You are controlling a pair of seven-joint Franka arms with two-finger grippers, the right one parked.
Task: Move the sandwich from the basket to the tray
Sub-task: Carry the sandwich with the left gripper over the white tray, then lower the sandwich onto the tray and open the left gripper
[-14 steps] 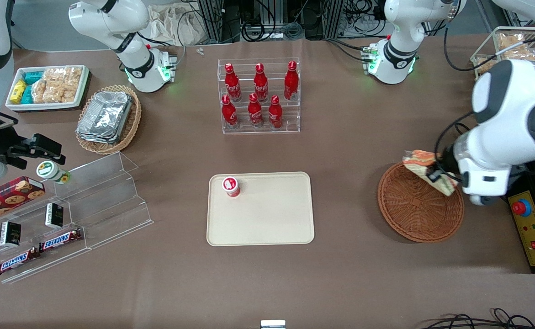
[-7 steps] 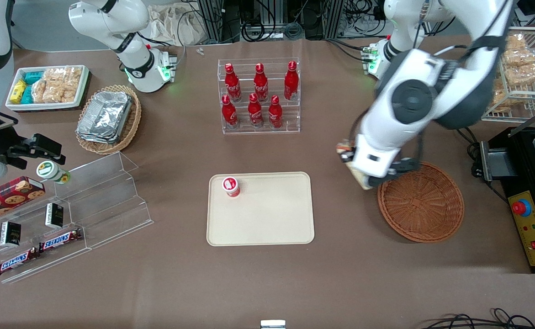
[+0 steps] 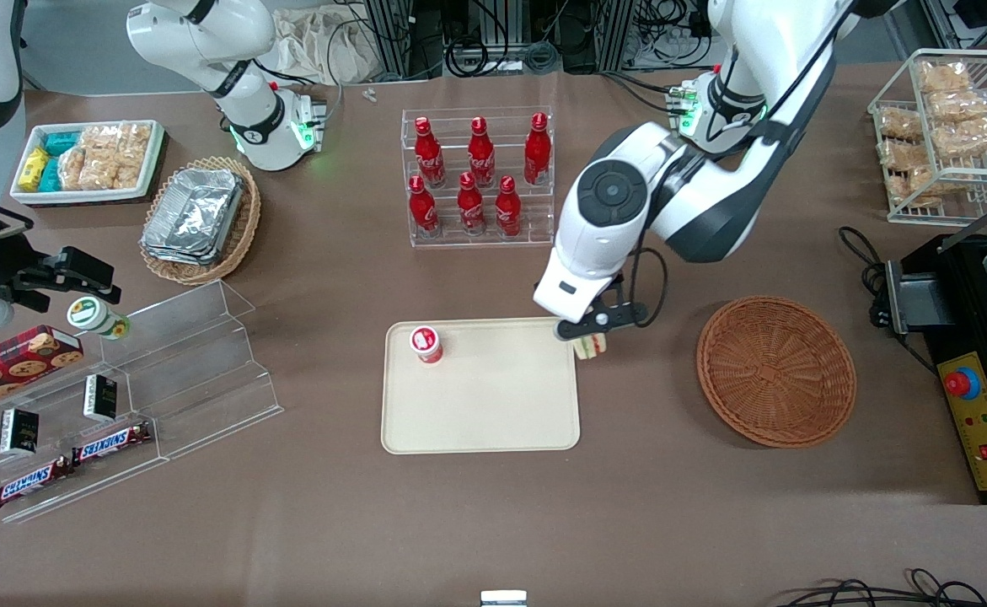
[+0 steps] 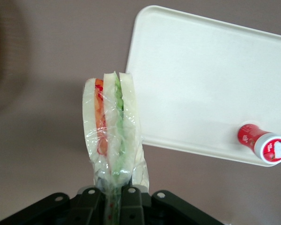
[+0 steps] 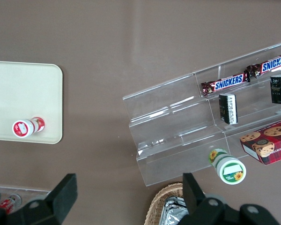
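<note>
- Currently mid-carry: the gripper (image 3: pixel 592 330) hangs over the tray's edge on the working arm's side, at the corner farther from the front camera, between tray and basket.
- Going across the front view from the parked arm's end: clear acrylic shelf (image 3: pixel 181 371) with snack bars, tan oval basket of foil containers (image 3: pixel 198 219), then the tray (image 3: pixel 493 413) with a small red-capped bottle (image 3: pixel 426 344) standing on it near the far corner on the parked arm's side, then the gripper, then the basket (image 3: pixel 775 369), which reads empty (nothing visible inside).
- Sandwich (image 4: pixel 113 129) is up in the air in the jaws, not on any surface; in the front view only a bit of it peeks out under the fingers (image 3: pixel 592 346).
- Key relation: in the wrist view the wedge stands edge-on, pointing straight out from the jaws, layers running along that line; the tray (image 4: pixel 201 84) lies just beside it, so the sandwich looks to be at or barely past the rim, not yet over the open middle.
- Jaws: clamped on the wrapped end of the sandwich, fingers close together with the plastic film bunched between them.
- My read: the coming move needs a short shift further over the tray's bare surface, clear of the bottle (plenty of room), then down and release.
- Risk guess: released here, the wedge could land on the rim and tip off.
</note>
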